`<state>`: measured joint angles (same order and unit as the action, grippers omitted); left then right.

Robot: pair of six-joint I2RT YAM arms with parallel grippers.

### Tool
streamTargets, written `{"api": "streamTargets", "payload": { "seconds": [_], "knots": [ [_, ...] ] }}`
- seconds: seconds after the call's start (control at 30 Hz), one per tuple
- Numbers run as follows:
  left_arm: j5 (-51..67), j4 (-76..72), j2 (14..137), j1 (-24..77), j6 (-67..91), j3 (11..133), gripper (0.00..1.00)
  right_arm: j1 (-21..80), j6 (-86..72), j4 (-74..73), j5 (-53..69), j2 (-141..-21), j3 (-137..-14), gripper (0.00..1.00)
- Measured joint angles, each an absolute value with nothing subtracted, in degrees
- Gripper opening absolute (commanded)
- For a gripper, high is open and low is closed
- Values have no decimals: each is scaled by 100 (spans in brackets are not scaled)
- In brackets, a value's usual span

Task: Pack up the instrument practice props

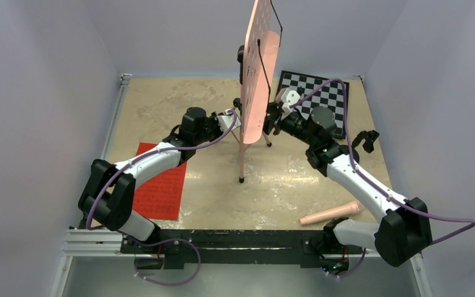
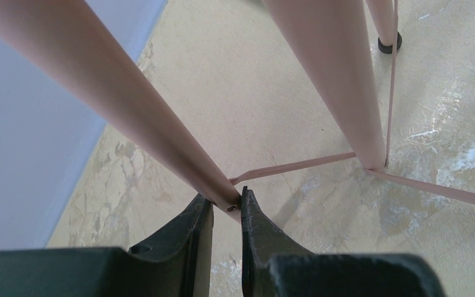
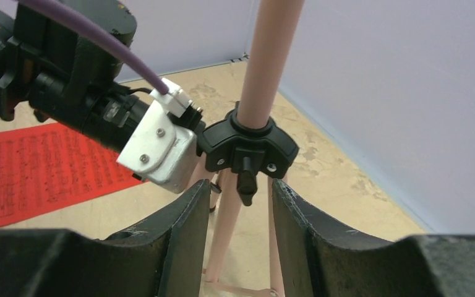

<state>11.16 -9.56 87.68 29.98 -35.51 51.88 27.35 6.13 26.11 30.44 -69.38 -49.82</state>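
The pink tripod music stand stands upright mid-table, its perforated tray edge-on to the top camera. My left gripper is shut on one pink tripod leg, pinched at the fingertips. My right gripper is open on the other side of the pole, its jaws either side of the black tripod collar and its knob, not touching. The red sheet-music page lies flat at the front left and shows in the right wrist view. A small black stand sits at the right. The microphone is not clearly visible.
The black-and-white chessboard lies at the back right. A loose pink tube lies near the right arm's base. A black object is partly hidden behind the tray. Grey walls close in the table on three sides.
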Motion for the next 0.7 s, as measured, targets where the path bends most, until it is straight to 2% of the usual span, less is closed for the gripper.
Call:
{"api": "streamTargets", "payload": {
  "seconds": [0.23,0.6,0.7],
  "knots": [
    [1118,-954,8768,2995,-3548,5188,0,2738,709,2593,2519,-7091,-5277,46],
    [1118,-954,8768,2995,-3542,5188,0,2735,279,2622,2405,-7120,-5284,47],
    [1118,-954,8768,2995,-3540,5188,0,2729,58,2615,2318,-7120,-5284,51]
  ]
}}
